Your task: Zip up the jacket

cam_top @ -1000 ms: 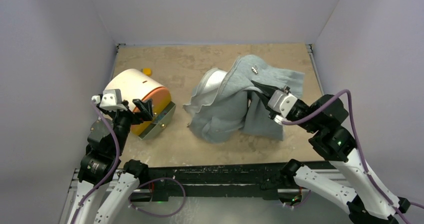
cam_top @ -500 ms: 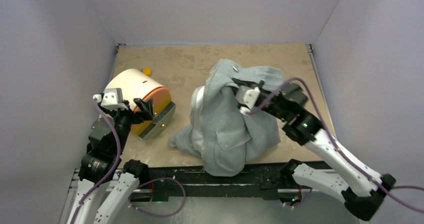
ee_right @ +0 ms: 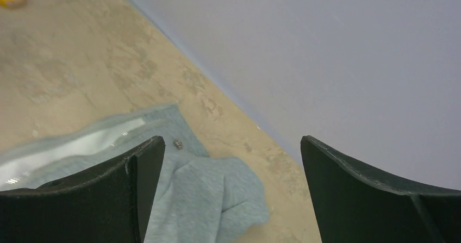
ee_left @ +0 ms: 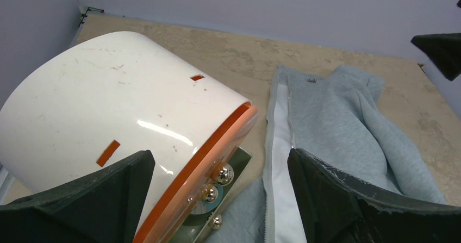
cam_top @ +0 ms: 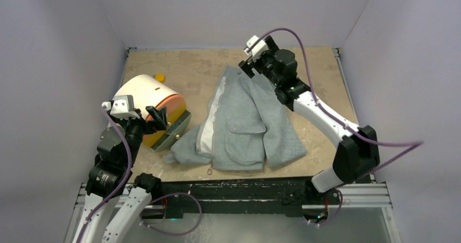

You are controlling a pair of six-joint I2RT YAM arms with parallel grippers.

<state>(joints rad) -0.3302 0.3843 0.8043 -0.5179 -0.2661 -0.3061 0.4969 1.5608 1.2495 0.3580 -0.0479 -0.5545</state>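
At the left, the left hand (cam_top: 155, 117) hangs with its fingers (ee_left: 87, 199) spread wide and nothing between them, just at the near side of a white domed container (cam_top: 144, 91) with an orange rim that lies tilted on the tan surface (cam_top: 185, 69). Metal knobs show at the container's open end in the left wrist view, and a small yellow object (cam_top: 159, 78) sits behind it, toward the back wall. In the middle of the surface lies the jacket (cam_top: 244, 129), spread out fairly flat with its collar toward the back wall and its hem toward the arms' bases. The front is unzipped: a strip of white lining (cam_top: 209, 126) runs along its left edge, and one grey sleeve (cam_top: 182, 148) trails out at the lower left, close to the container's base. A flap pocket (cam_top: 245, 126) faces up. At the right, the right hand (cam_top: 247, 63) hovers over the collar end, its fingers (ee_right: 81, 199) wide apart and holding nothing.
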